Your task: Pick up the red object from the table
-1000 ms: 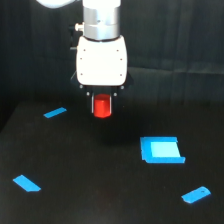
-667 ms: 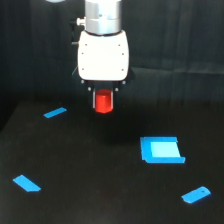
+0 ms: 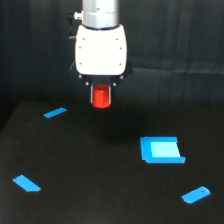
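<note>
The white, box-shaped tool (image 3: 101, 96) on the silver arm hangs in the upper middle of the exterior view, its 2 dark fingers (image 3: 92, 95) clenched on the small bright red-orange block (image 3: 102, 96). The block sits upright between the fingers, just under the white housing, and is clear of the wide matte black desk (image 3: 90, 170); a faint dark shadow lies on the desk below it, toward 5 o'clock.

4 blue pieces lie flat on the desk, all well apart from the block. From the block, a thin blue strip (image 3: 55, 112) lies at about 8 o'clock, tilted, near the far edge of the desk. A bright blue square piece (image 3: 161, 150) with a paler centre lies at about 4 o'clock, the largest of the pieces. A small blue rounded tab (image 3: 196, 194) lies farther out at about 4 o'clock, just beyond the square piece toward the near edge. A small blue flat slab (image 3: 26, 183) lies at about 7 o'clock, close to the exterior view's left edge.

Behind the desk hangs a dark ribbed curtain (image 3: 190, 45).
</note>
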